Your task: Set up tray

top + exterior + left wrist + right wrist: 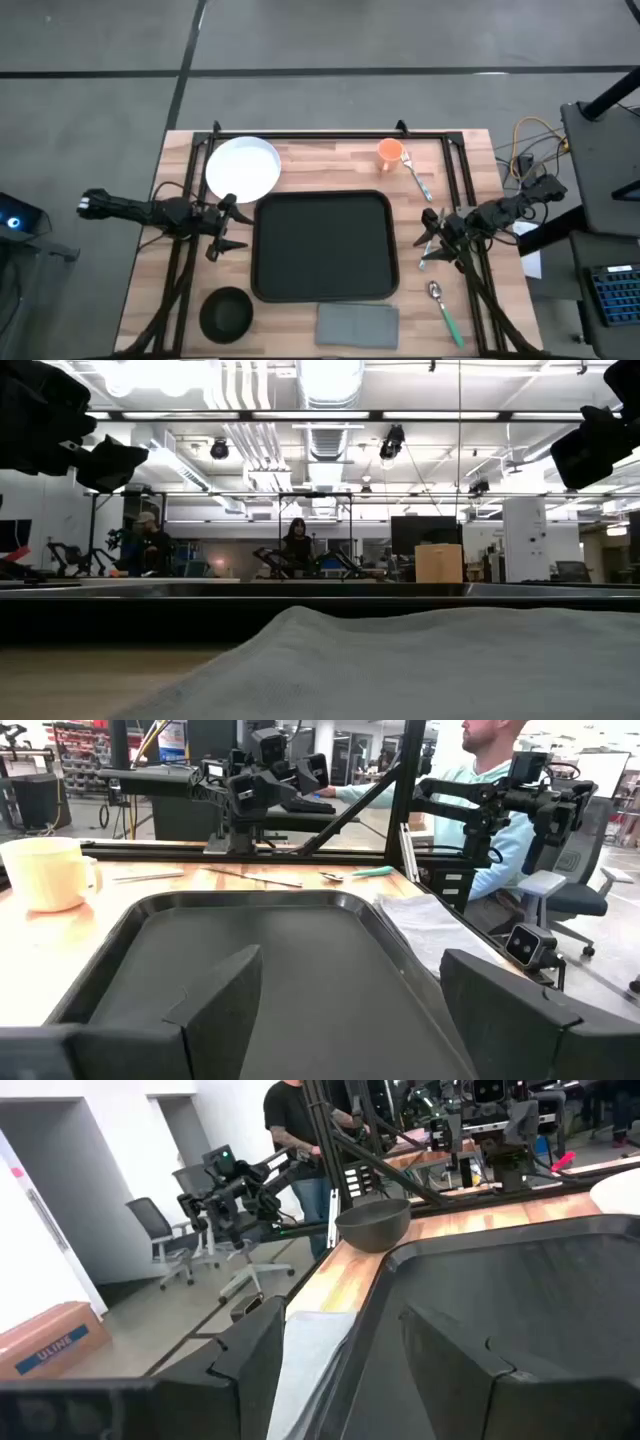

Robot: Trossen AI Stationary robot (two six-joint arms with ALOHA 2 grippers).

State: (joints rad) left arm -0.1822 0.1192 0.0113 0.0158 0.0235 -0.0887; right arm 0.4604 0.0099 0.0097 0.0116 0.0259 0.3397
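Note:
The black tray (322,245) lies flat in the middle of the table; it also fills the left wrist view (270,960) and shows in the right wrist view (520,1290). My left gripper (232,225) hangs open above the tray's left rim, with its fingers (215,995) apart over the tray. My right gripper (432,235) hangs open high above the table just right of the tray. In the low view both grippers sit high at the picture's upper corners, the left gripper (110,460) and the right gripper (600,445).
A white plate (242,167) lies at far left and an orange cup (389,152) with a fork (418,175) at far right. A knife (430,248) lies under my right gripper. A green-handled spoon (443,305), grey napkin (357,323) and dark bowl (226,312) lie along the near edge. People sit beyond the table.

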